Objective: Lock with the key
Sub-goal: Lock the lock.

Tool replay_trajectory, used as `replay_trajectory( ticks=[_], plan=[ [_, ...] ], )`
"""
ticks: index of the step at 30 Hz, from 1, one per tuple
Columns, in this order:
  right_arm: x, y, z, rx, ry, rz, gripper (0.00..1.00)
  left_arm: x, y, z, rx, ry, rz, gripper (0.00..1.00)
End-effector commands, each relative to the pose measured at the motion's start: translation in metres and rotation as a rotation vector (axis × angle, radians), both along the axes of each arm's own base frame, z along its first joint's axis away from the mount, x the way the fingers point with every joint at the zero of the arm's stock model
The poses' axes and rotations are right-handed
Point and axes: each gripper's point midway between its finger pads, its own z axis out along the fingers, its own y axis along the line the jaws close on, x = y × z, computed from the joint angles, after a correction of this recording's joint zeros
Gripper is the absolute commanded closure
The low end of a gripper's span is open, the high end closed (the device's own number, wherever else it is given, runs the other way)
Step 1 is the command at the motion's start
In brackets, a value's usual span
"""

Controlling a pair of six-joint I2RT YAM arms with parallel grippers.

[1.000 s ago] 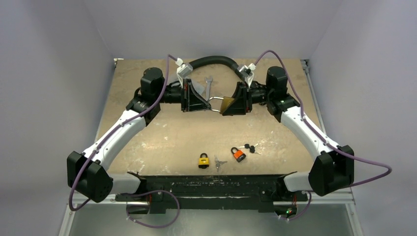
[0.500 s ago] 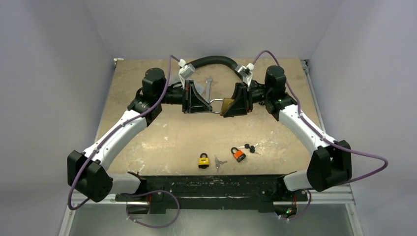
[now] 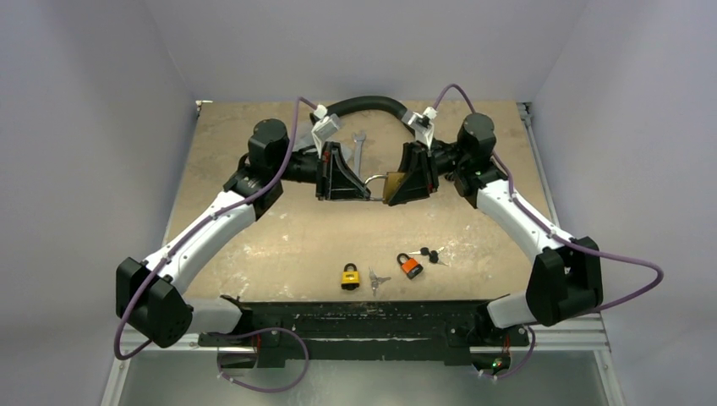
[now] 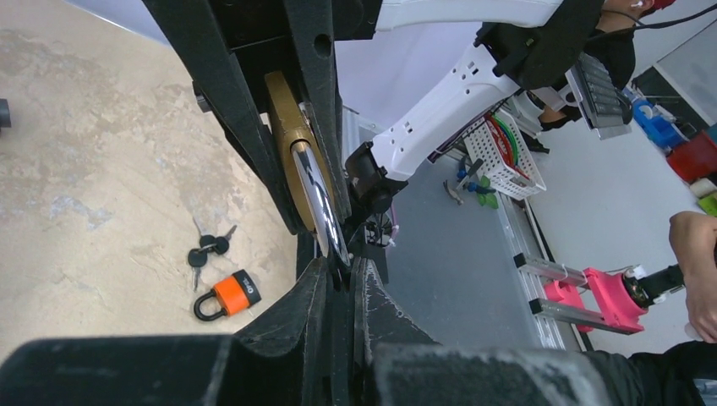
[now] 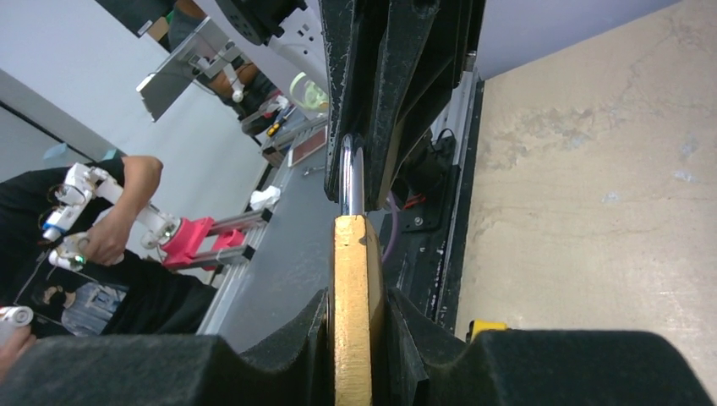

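Above table (image 3: 279,228), right tool (image 3: 394,183) clamping brass padlock (image 5: 352,279), left tool (image 4: 342,288) clamping shackle (image 4: 317,199).

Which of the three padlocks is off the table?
The brass padlock: right gripper holds its body, left gripper its shackle. The yellow padlock and orange padlock lie on the table.

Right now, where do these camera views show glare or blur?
Left wrist view: strong glare on the chrome steel shackle, and the left claw in the foreground is blurred. Right wrist view: the right claw is soft, the gold brass padlock body sharper. Top external view: even light, no glare.
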Motion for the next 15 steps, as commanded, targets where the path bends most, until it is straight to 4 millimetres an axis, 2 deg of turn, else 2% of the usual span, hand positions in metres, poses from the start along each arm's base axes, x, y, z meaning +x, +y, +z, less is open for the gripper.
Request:
replay_trajectory(
  ticks=[1,5,8,10,11,13,15],
  plan=[
    [-0.013,0.048,0.043,0.138,-0.238,-0.074,1.00,0.010,-0.030,-0.044,0.089,0.037,0.060,1.00],
    [0.000,0.047,0.025,0.046,-0.266,-0.157,1.00,0.025,-0.012,-0.026,0.063,-0.009,0.123,1.00],
    [0.002,0.046,0.024,0.041,-0.273,-0.191,1.00,0.032,-0.004,-0.015,0.048,-0.041,0.153,1.00],
    [0.004,0.046,0.023,0.037,-0.271,-0.201,1.00,0.037,0.000,-0.008,0.038,-0.055,0.169,0.97],
    [0.006,0.046,0.023,0.038,-0.275,-0.212,1.00,0.039,0.001,-0.006,0.035,-0.057,0.174,0.92],
    [0.009,0.046,0.023,0.039,-0.281,-0.228,1.00,0.040,0.002,-0.001,0.025,-0.056,0.178,0.74],
    [0.013,0.047,0.026,0.048,-0.282,-0.238,1.00,0.042,0.001,0.002,0.015,-0.052,0.184,0.64]
  ],
)
